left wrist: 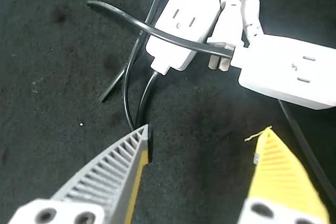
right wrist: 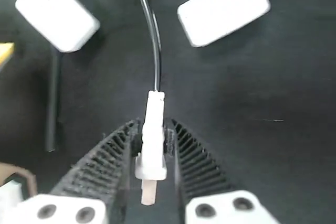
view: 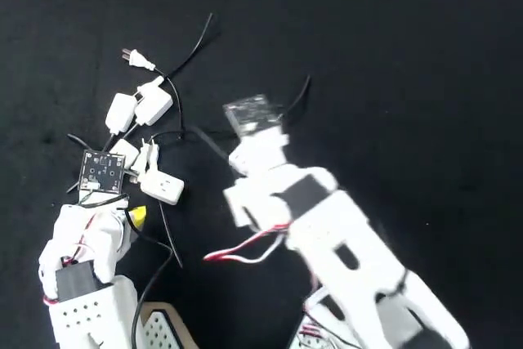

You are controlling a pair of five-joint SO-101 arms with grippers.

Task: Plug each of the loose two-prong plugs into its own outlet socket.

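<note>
The black fingers [right wrist: 105, 166] of the right gripper [right wrist: 155, 127] are clamped on a white plug [right wrist: 151, 169], one on each flat side, and its black cord [right wrist: 152, 35] runs straight away from them. Beyond it lie two white socket blocks [right wrist: 55, 11] [right wrist: 226, 9], well apart from each other. The left gripper [left wrist: 206, 132] hangs over the black table [view: 409, 79] with its grey finger [left wrist: 110, 177] and yellow finger [left wrist: 278, 171] spread apart, holding nothing. Ahead of it a second plug [left wrist: 239, 14] lies unplugged between two sockets [left wrist: 184, 22] [left wrist: 294, 72]. A third plug [view: 135, 59] lies loose past the cluster.
</note>
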